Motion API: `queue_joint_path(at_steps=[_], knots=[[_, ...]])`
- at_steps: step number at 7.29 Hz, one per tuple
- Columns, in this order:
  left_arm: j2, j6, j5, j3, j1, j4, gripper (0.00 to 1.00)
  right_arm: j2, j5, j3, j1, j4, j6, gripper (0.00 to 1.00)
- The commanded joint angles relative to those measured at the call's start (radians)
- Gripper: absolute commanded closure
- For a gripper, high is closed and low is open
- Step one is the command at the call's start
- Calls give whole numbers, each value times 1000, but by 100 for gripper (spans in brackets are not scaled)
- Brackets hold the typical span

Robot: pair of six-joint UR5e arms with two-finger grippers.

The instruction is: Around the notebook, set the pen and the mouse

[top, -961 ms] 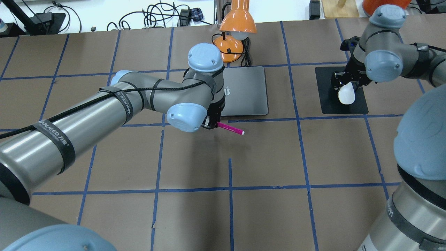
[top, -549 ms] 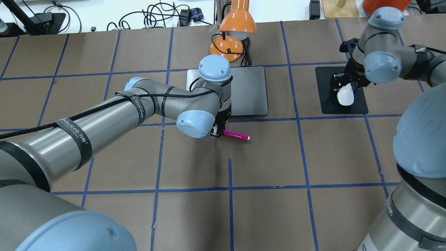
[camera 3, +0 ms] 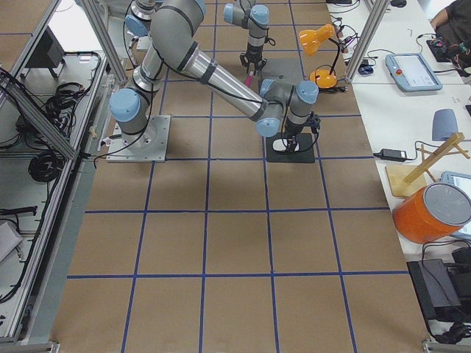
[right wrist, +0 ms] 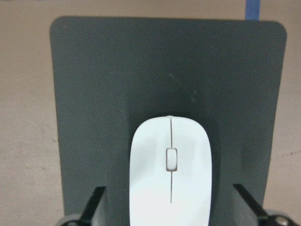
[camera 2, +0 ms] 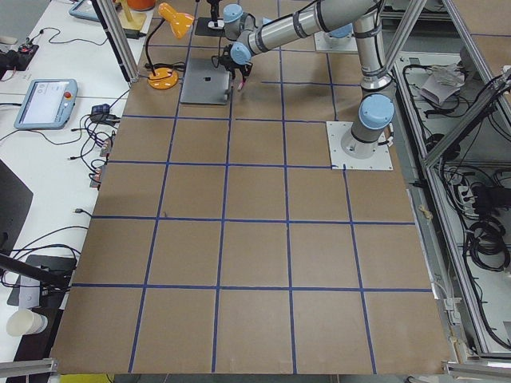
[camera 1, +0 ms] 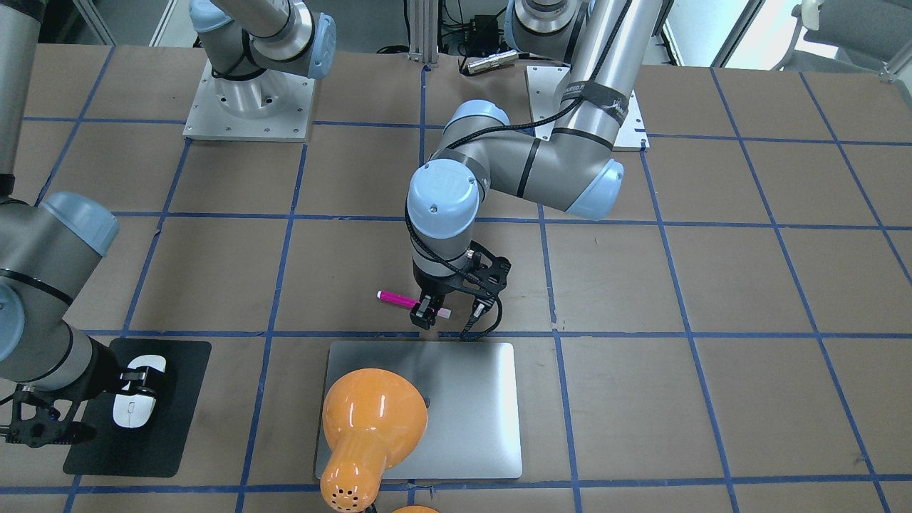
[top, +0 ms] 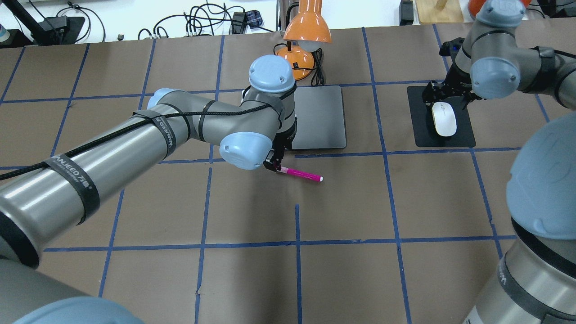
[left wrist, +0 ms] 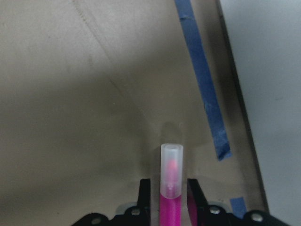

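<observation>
The magenta pen (top: 300, 173) lies flat on the brown table just on my side of the silver notebook (top: 320, 118), almost parallel to its near edge. My left gripper (top: 271, 163) stands over the pen's capped end (left wrist: 171, 162). Its fingers (left wrist: 145, 195) are slightly open, with a thin gap on each side of the pen. The white mouse (top: 444, 119) rests flat on a black mat (top: 465, 137) to the right of the notebook. My right gripper (right wrist: 171, 207) is open, its fingers spread wide on either side of the mouse and not touching it.
An orange desk lamp (top: 302, 42) stands just behind the notebook, and its shade (camera 1: 372, 417) overhangs the lid in the front view. Cables and equipment lie beyond the table's far edge. Blue tape lines grid the brown table.
The left gripper brought the tilted pen down onto the table, let go of it and drew back a little. The right gripper set the mouse flat on the mat, opened and pulled back.
</observation>
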Motion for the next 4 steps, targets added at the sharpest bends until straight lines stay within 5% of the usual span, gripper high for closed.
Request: queue_joint_path(at_steps=[1,2,4], knots=[[133,464,2,109,115,-292,0,-127,-4,-61,70,190,65,0],[183,646,5,162,178,-417,0,-211,-3,-77,132,296,116,0],[303,1013,-1,187,365,-473,0,-322,-1,-85,196,410,171,0]])
